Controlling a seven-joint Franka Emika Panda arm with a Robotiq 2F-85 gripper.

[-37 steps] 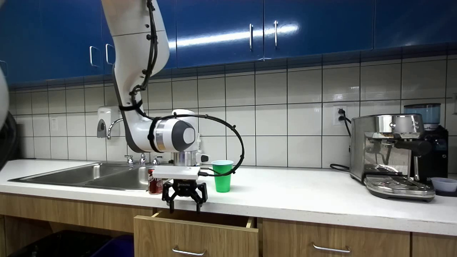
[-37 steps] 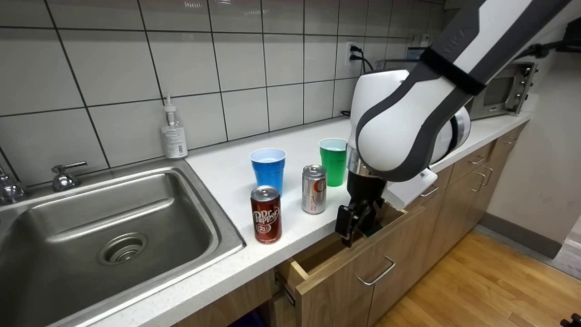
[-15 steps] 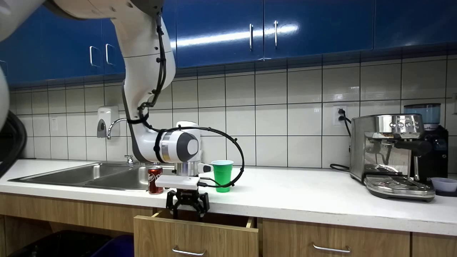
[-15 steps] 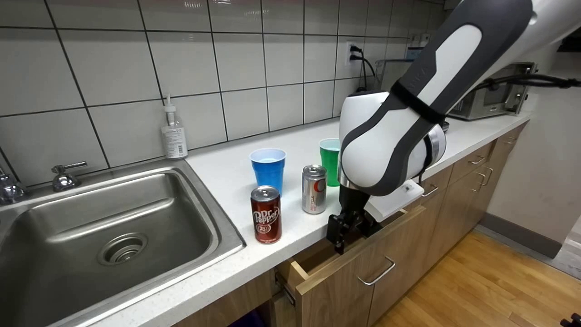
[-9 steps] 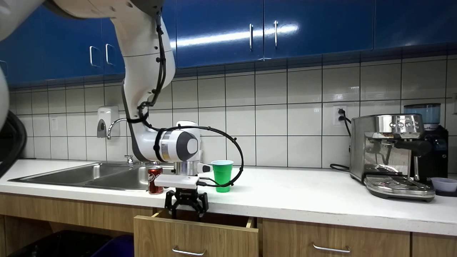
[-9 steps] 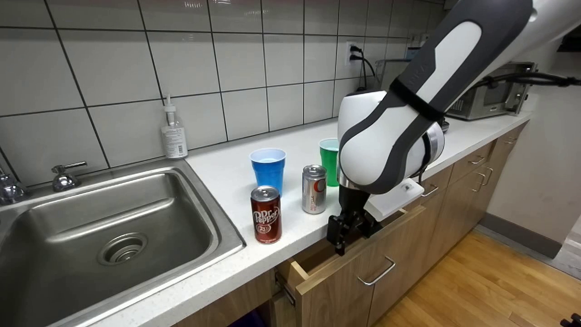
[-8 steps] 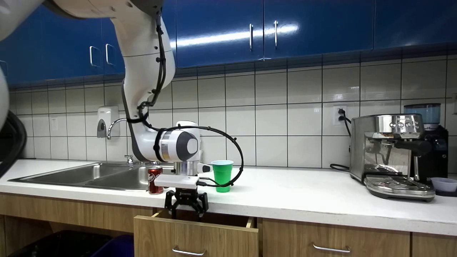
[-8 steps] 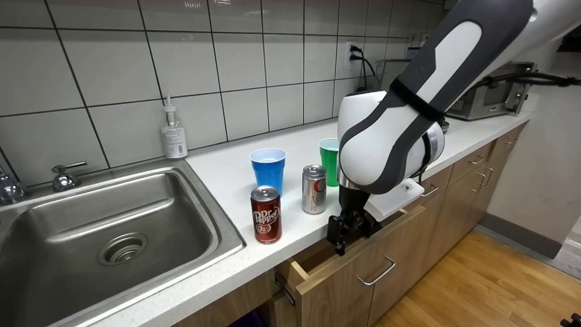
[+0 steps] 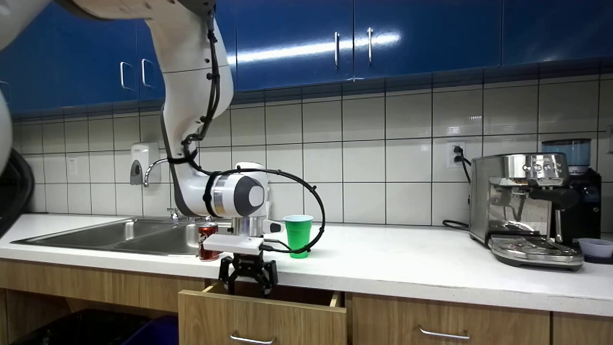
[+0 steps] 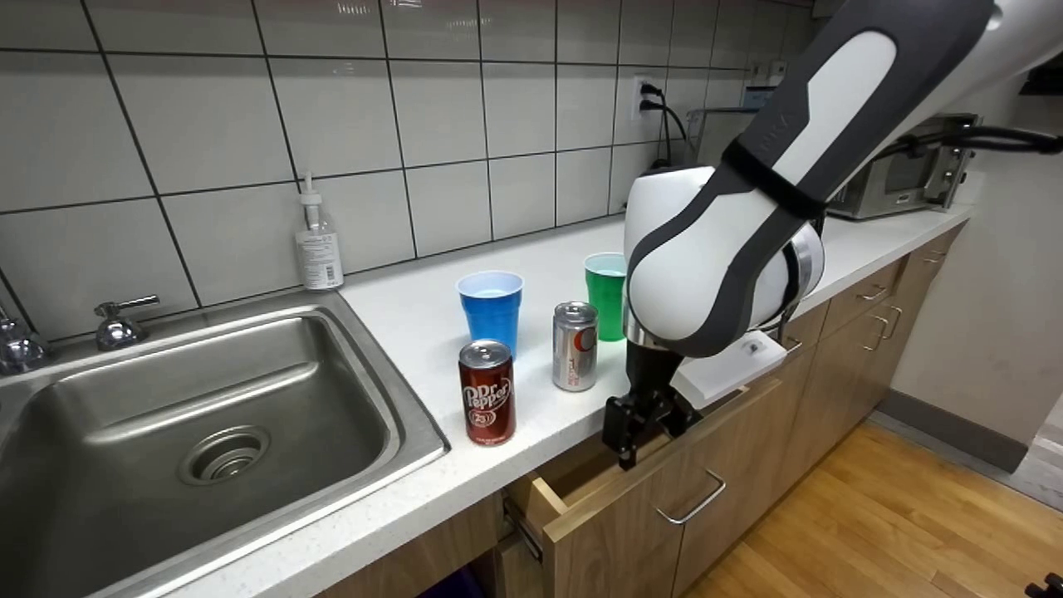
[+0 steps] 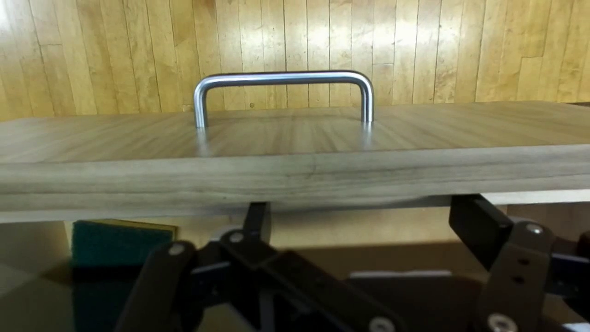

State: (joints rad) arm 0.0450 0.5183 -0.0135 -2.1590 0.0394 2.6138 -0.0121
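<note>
1. The black, jointed fingers (image 11: 474, 226) of the white-and-grey robot arm (image 9: 191, 91) stand wide apart, pointing down over the open, light-brown wooden drawer (image 10: 614, 531). They are close to the inner side of its front; I can't tell whether they touch the wood.
2. That drawer is pulled out from under the edge of the long white table (image 9: 397, 254), its silver bar handle (image 11: 283, 78) facing the room. Inside, near the front and off to one side of the fingers, lies a dark-green and yellow sponge-like pad (image 11: 122, 242).
3. Up on the table, a silver drink can with a round red mark (image 10: 575, 349) stands upright near the fingers. A dark-red Dr Pepper can (image 10: 487, 399) stands between it and the stainless-steel sink (image 10: 224, 378).
4. Farther back I see two upright plastic cups: a blue cup (image 10: 491, 309) behind the red can and a green cup (image 10: 605, 299) behind the silver one.
5. Well apart from these, a silver espresso machine (image 9: 522, 211) stands beside a black coffee grinder (image 9: 589, 201).
6. A clear pump bottle (image 10: 319, 257) stands by the white tiled wall (image 9: 409, 115).
</note>
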